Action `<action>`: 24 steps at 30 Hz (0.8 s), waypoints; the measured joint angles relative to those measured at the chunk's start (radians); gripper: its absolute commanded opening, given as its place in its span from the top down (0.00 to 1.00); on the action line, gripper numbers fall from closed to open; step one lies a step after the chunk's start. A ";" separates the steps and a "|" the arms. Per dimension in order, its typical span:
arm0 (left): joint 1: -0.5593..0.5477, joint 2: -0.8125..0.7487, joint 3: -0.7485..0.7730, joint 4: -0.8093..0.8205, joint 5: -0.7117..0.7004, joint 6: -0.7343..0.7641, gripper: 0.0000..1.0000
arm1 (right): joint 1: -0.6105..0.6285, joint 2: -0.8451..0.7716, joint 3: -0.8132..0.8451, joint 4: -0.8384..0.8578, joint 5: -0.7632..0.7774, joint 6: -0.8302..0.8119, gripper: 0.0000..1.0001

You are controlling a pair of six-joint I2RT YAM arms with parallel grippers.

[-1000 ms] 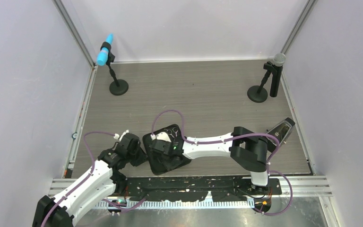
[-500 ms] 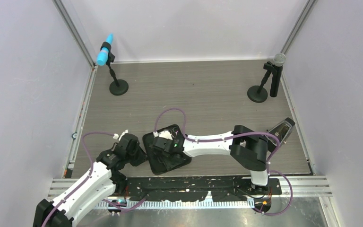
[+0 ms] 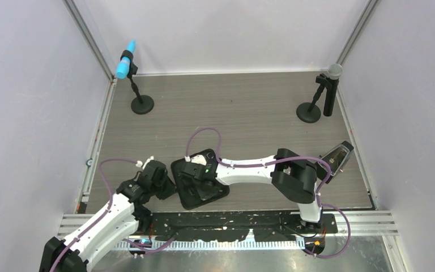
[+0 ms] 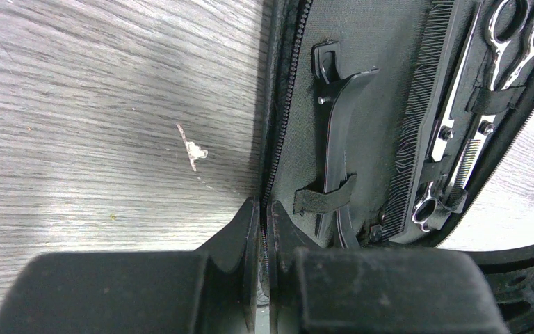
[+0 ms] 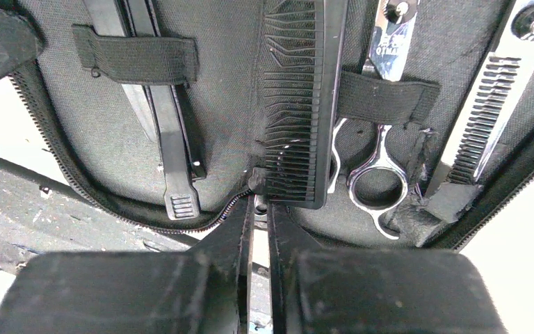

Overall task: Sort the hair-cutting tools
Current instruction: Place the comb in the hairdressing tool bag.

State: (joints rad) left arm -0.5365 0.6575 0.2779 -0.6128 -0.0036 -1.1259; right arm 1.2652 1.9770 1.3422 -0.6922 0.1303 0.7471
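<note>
1. Nearest to me, my left gripper (image 4: 264, 212) sits at the left rim of the open zip case (image 4: 382, 62). Its jaws are almost together with the zip edge running down between them, so it is clamped on that rim.
2. Just beyond, my right gripper (image 5: 259, 209) reaches in from the right, low over the case. Its jaws are drawn to a narrow slit, with the tips at the end of the comb (image 5: 304, 104) where it meets the zip edge. I cannot tell whether they nip the comb, the rim or nothing.
3. The tools lie inside the case, side by side lengthways. From left to right in the right wrist view:
   - a black clip (image 5: 174, 153) under an elastic strap (image 5: 135, 59);
   - the comb, teeth pointing left;
   - the plain scissors (image 5: 375, 177), rings toward the gripper, under a second strap;
   - the toothed scissors (image 5: 490, 104) by the right rim.
4. The case rests on the wood-grain table (image 3: 232, 113), near its front edge.
5. At the far left stands a blue-headed microphone (image 3: 126, 65), and at the far right a grey-headed microphone (image 3: 333, 71), both well apart from the case.
</note>
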 measured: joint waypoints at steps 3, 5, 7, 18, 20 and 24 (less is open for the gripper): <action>0.000 0.002 0.000 0.002 0.000 0.000 1.00 | 0.000 -0.009 0.001 -0.002 0.002 -0.001 0.95; 0.000 0.003 0.000 0.002 0.000 0.000 1.00 | 0.001 -0.021 -0.002 0.001 0.003 -0.005 0.95; 0.000 0.003 0.000 0.002 0.000 0.000 1.00 | 0.003 -0.029 -0.009 0.008 0.007 -0.010 0.95; -0.006 0.013 0.000 0.010 0.001 -0.001 1.00 | 0.049 -0.097 -0.090 0.043 0.018 -0.043 0.95; -0.006 0.015 0.000 0.011 0.001 -0.001 1.00 | 0.062 -0.117 -0.117 0.036 0.006 -0.045 0.95; -0.006 0.022 0.000 0.015 -0.002 -0.001 1.00 | 0.094 -0.158 -0.171 0.001 -0.019 -0.045 0.95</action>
State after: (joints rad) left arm -0.5430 0.6792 0.2775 -0.5980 -0.0051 -1.1267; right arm 1.3590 1.8194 1.1713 -0.6910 0.1108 0.7017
